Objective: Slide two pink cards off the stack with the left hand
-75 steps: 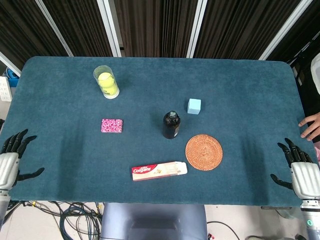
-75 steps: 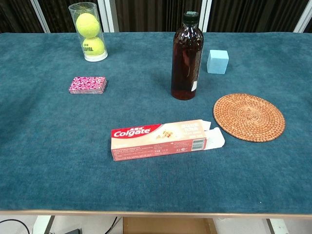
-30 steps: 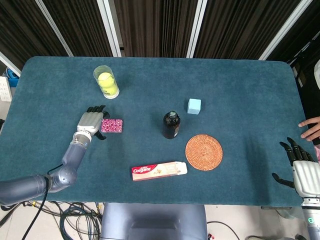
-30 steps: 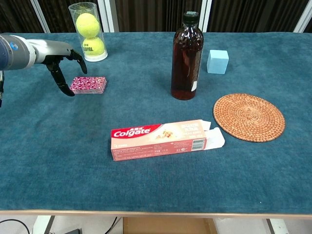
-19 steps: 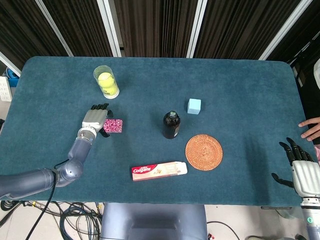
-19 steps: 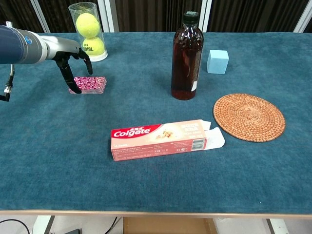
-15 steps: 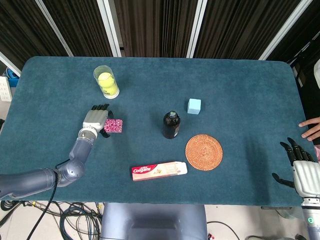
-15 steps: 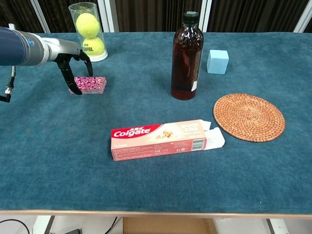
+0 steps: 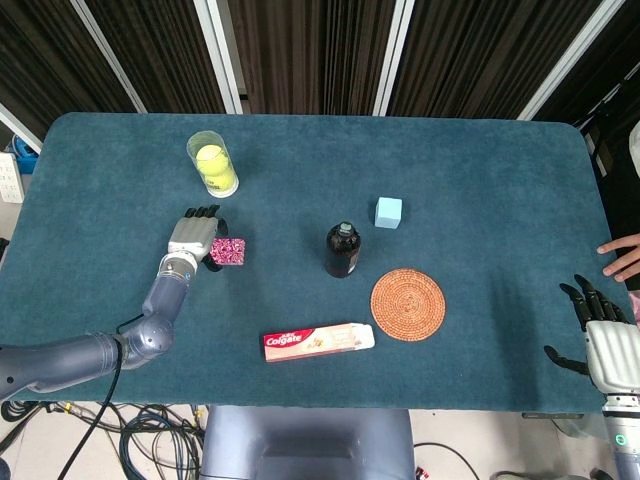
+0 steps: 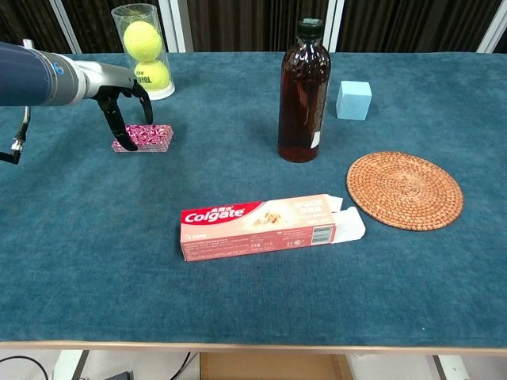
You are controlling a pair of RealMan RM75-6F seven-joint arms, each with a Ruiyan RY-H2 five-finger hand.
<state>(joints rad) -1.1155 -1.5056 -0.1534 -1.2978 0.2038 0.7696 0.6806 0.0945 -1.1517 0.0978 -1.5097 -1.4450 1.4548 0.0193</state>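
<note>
While the left hand (image 9: 193, 236) sits over the left end of the pink card stack (image 10: 143, 137), fingers (image 10: 118, 125) apart and curled downward, its dark fingertips come down at the stack's left edge; contact looks likely in the chest view but cannot tell for sure. Nothing is gripped in it. Forearm runs in from the lower left of the table (image 9: 480, 180).

Card stack lies flat on the blue cloth, left of centre, long axis running left-right across the table, short edges facing left and right. Cards look squared up, no card clearly slid out. In the head view the hand hides the stack's left part, only the right part (image 9: 230, 251) shows.

Right hand (image 9: 605, 340) hangs at the table's lower right corner, fingers spread, holding nothing, not touching any object.

Clear tube (image 10: 142, 50) stands upright beyond the stack near the far edge, with two yellow tennis balls (image 10: 142, 39) stacked one on the other inside. Brown bottle (image 10: 303, 93) stands upright near the middle, dark cap on, dark liquid filling most of it. Light blue cube (image 10: 353, 100) sits just right of and behind the bottle. Round woven coaster (image 10: 405, 190) lies flat to the right front of the bottle. Colgate toothpaste box (image 10: 261, 226) lies flat near the front edge, long axis left-right, right end flap open.
</note>
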